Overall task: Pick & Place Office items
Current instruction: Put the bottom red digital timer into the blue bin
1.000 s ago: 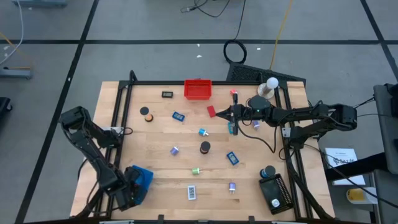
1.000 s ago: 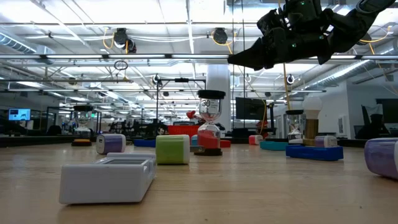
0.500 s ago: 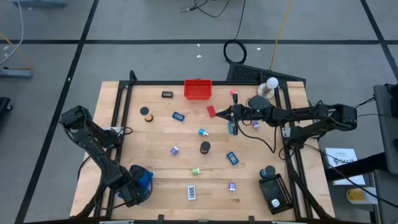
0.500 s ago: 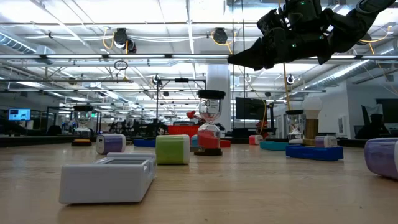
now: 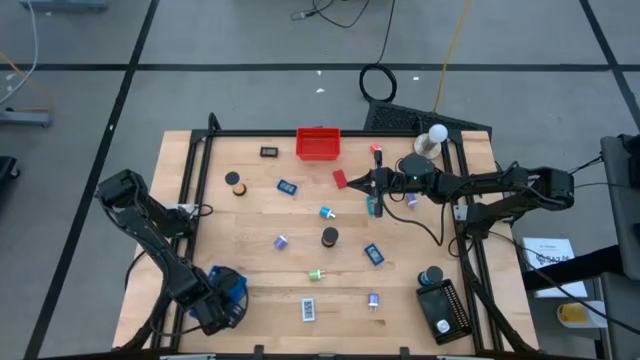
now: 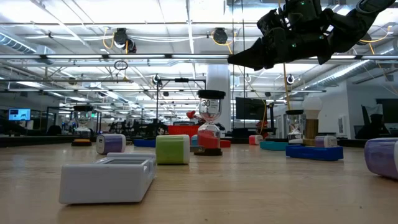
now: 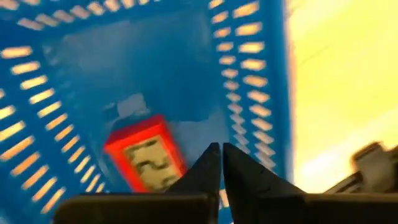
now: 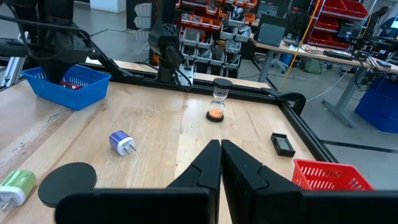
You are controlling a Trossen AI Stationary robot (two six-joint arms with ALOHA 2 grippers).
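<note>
My left gripper (image 7: 221, 151) hangs shut, pointing down over the blue tray (image 5: 232, 284) at the table's near left corner. A red, white-labelled piece (image 7: 146, 158) lies flat on the tray's floor, just beside the fingertips and apart from them. My right gripper (image 8: 221, 147) is shut and empty, held level above the table's far right part (image 5: 372, 183), and it shows high up in the low view (image 6: 239, 59). Office items lie scattered on the wood: a blue block (image 5: 288, 187), a black cylinder (image 5: 329, 237), a green bit (image 5: 316, 274) and a white-labelled rectangle (image 5: 308, 310).
A red tray (image 5: 318, 143) stands at the far edge and a black tray (image 5: 443, 310) at the near right. A white ball on a stand (image 5: 432, 138) sits at the far right corner. A dark frame rail (image 5: 190, 200) runs along the table's left side.
My left gripper has shifted a little toward the table's right edge above the blue tray and has rolled about its own axis. My right arm has kept still.
</note>
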